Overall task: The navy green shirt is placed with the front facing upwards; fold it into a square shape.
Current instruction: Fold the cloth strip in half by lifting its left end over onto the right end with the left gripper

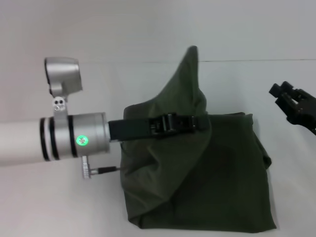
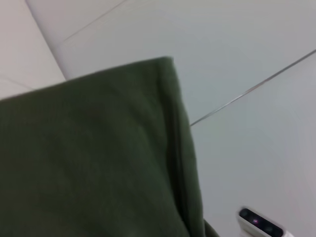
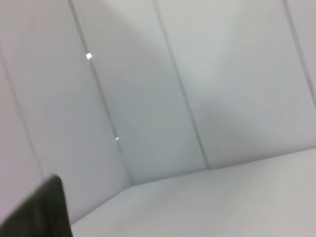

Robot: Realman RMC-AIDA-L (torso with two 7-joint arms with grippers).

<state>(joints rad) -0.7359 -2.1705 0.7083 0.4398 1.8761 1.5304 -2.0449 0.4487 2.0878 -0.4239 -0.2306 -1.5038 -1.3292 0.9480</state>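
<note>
The navy green shirt (image 1: 222, 177) lies partly folded on the white table (image 1: 59, 207), plain side up, with no lettering showing. One flap is lifted into a peak (image 1: 190, 64) over the left half. My left gripper (image 1: 201, 121) reaches in from the left at the end of its silver arm and is shut on that raised fabric. In the left wrist view the shirt (image 2: 89, 163) fills the lower left, its hemmed edge hanging free. My right gripper (image 1: 279, 90) hovers off the shirt's right edge, open and holding nothing.
White table surface surrounds the shirt, with a white wall (image 1: 148, 24) behind it. A small white device (image 2: 259, 223) shows in the left wrist view. The right wrist view shows mostly wall panels (image 3: 197, 74) and table.
</note>
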